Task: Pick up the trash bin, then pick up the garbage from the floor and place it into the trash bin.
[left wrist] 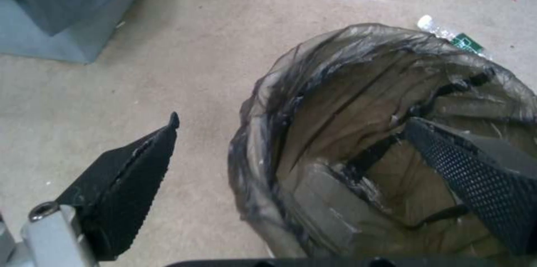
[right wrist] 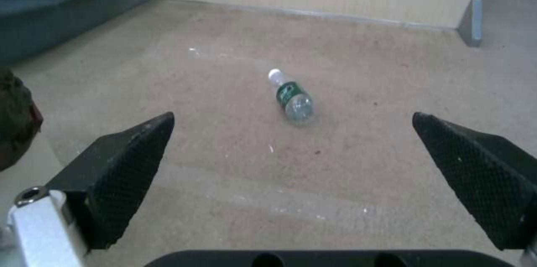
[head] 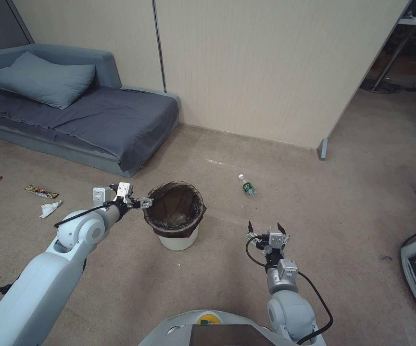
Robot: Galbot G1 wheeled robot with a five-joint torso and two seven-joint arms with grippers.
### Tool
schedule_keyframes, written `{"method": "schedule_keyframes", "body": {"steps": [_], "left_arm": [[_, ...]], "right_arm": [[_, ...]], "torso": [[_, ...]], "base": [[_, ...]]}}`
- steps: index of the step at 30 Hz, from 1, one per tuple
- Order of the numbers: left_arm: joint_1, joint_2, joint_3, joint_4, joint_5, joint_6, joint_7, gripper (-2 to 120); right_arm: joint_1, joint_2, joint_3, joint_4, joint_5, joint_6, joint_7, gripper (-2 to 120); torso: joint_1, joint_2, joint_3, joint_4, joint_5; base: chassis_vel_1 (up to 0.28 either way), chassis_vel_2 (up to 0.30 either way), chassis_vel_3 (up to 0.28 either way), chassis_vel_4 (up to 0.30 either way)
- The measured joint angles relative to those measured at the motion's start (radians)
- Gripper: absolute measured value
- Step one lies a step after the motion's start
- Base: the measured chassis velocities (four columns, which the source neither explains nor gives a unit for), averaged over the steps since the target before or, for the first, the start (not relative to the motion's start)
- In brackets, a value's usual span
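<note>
Now left gripper (head: 146,202) astride trash bin (head: 179,239) rim (spread)

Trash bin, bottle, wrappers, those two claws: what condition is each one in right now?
trash bin: upright on the carpet, bag-lined.
left gripper: open, straddling the bin's rim, one finger inside.
right gripper: open, holding nothing.
bottle: lying on its side, capped.
striped wrapper: flat on the floor.
white paper: crumpled.

The floor (head: 342,202) was matt short-pile carpet. The trash bin (head: 179,239) was smooth white plastic, its bag (left wrist: 313,91) thin and glossy. The bottle (right wrist: 292,98) was clear plastic.
</note>
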Motion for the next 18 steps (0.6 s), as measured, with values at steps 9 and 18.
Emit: {"method": "schedule_keyframes", "body": {"steps": [9, 18], "left_arm": [[-0.088, -0.016, 0.096, 0.111, -0.016, -0.003, 0.006, 100], [-0.159, -0.051, 0.174, 0.2, -0.03, -0.005, -0.041, 100]], "right_arm": [[0.0, 0.014, 0.0, -0.016, -0.014, 0.008, 0.001, 100], [0.002, 0.015, 0.005, -0.026, -0.015, 0.011, 0.003, 100]], "torso": [[0.0, 0.0, 0.0, -0.0001, 0.0], [0.0, 0.0, 0.0, -0.0001, -0.0001]], "base": [[0.0, 0.0, 0.0, 0.0], [0.0, 0.0, 0.0, 0.0]]}}
